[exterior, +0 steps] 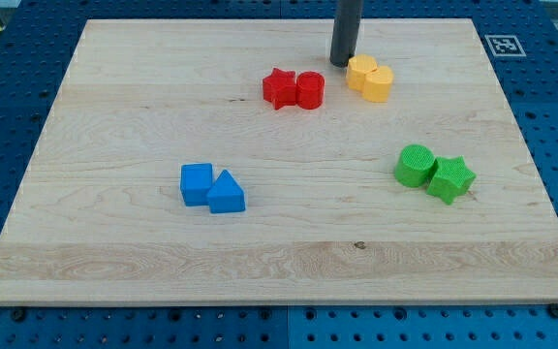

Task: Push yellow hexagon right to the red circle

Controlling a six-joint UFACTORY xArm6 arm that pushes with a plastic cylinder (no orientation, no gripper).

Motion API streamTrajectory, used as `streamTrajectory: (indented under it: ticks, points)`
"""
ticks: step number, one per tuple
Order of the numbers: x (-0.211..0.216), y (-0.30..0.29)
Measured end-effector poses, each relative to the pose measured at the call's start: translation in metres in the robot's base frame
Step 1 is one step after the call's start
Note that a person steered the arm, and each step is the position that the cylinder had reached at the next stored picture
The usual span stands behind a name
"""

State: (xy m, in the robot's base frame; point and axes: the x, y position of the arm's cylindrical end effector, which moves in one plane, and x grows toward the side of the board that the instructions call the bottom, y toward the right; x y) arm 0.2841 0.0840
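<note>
On the pale wooden board (163, 107), eight small plastic blocks lie in four pairs, two of each colour. Near the view's top, centre, sit two red ones: a red star (279, 88) and, touching it on the view's right, the red circle (310, 90). Just to the right of these, with a small gap between, sit two yellow ones: the yellow hexagon (361, 71) and a second yellow block (378, 84) pressed against its lower right, whose shape I cannot make out for certain. At the view's right, lower down, two green ones touch each other: a green round block (415, 165) and a green star (450, 178). At the view's left of centre, two blue ones touch: a blue cube (197, 183) and a blue triangular block (226, 194).

The straight dark rod (345, 24) comes down from the view's top edge, and my tip (341, 62) rests on the board at the upper left side of the yellow hexagon, touching it or nearly so, between it and the red circle. It holds nothing, being a bare rod. Around the board lies a blue perforated table (8, 107), with one black-and-white marker tag (504, 45) at the board's top right corner.
</note>
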Motion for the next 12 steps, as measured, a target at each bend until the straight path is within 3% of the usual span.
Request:
streamTrajectory:
  ticks: [3, 8, 12]
  points:
    - [-0.029, 0.020]
    - [0.043, 0.035]
    - [0.038, -0.017]
